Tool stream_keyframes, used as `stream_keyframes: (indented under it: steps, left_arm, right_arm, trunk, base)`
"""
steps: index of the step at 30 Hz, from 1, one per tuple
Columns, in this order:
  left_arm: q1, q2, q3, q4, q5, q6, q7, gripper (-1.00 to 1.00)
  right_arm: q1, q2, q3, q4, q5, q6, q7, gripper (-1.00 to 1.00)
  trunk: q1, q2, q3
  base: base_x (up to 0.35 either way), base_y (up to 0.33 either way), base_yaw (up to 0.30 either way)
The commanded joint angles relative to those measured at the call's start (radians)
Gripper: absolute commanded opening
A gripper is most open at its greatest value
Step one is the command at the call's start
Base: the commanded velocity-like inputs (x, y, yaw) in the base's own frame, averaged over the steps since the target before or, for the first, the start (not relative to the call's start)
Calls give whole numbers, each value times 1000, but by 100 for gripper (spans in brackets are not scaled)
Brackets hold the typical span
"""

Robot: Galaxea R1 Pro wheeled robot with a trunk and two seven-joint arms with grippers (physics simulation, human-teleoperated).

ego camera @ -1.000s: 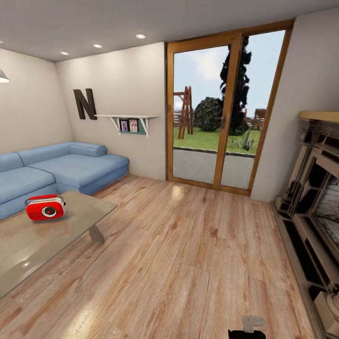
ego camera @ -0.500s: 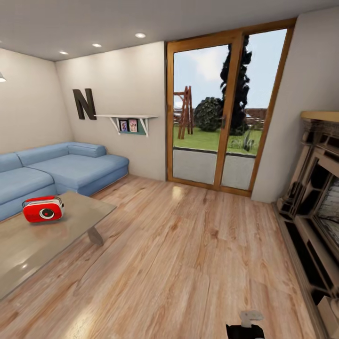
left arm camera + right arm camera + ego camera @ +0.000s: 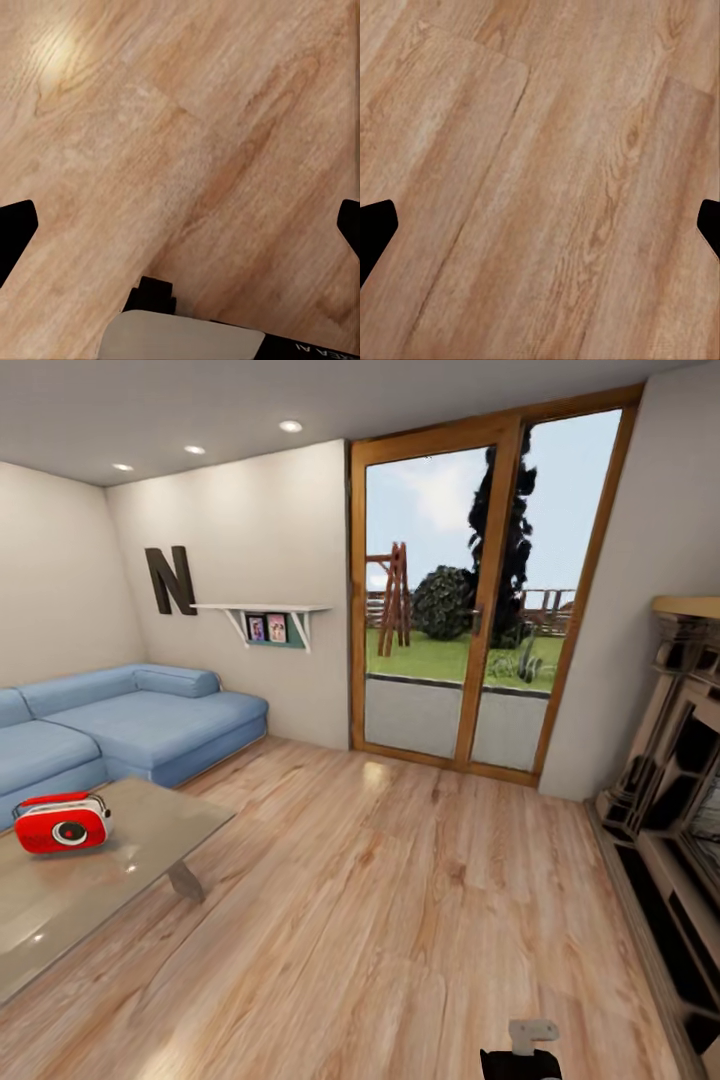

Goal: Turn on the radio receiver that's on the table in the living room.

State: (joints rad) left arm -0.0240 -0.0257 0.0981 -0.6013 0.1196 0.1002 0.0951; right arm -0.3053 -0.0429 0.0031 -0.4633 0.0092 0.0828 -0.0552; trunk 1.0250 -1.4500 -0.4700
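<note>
The red radio receiver (image 3: 61, 824) stands upright on the glossy grey-beige table (image 3: 120, 860) at the left of the head view, its round dark dial facing me. It is far from both arms. In the left wrist view my left gripper (image 3: 180, 232) hangs open over bare wood floor, its black fingertips (image 3: 16, 229) far apart. In the right wrist view my right gripper (image 3: 540, 232) is open over the floor too, with nothing between its fingertips (image 3: 375, 225).
A blue L-shaped sofa (image 3: 130, 720) runs behind the table, under a dark "N" letter (image 3: 168, 579) and a white shelf (image 3: 262, 610). A glass patio door (image 3: 480, 600) is straight ahead, a fireplace (image 3: 670, 760) at right. Wood floor (image 3: 400, 900) spreads between.
The whole head picture has shifted, so the camera moved: the radio and table now show further left and a little lower. The things themselves have not moved.
</note>
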Motion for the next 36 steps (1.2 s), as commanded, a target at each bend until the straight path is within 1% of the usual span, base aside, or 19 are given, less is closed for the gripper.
stream_keyframes:
  steps: [1, 13, 27, 36]
  left_arm:
    - [0, 0, 0, 0, 0, 0, 0, 100]
    - [-1, 1, 0, 0, 0, 0, 0, 100]
    - [0, 1, 0, 0, 0, -2, 0, 100]
    - [0, 1, 0, 0, -1, -4, 0, 100]
  right_arm:
    - [0, 0, 0, 0, 0, 0, 0, 100]
    - [0, 0, 0, 0, 0, 0, 0, 100]
    - [0, 0, 1, 0, 0, 0, 0, 100]
    - [0, 0, 2, 0, 0, 0, 0, 100]
  trunk:
    - [0, 0, 0]
    - [0, 0, 0]
    - [0, 0, 0]
    - [0, 0, 0]
  base:
    - [320, -125, 0]
    - [320, -128, 24]
    - [320, -127, 235]
    - [320, -18, 251]
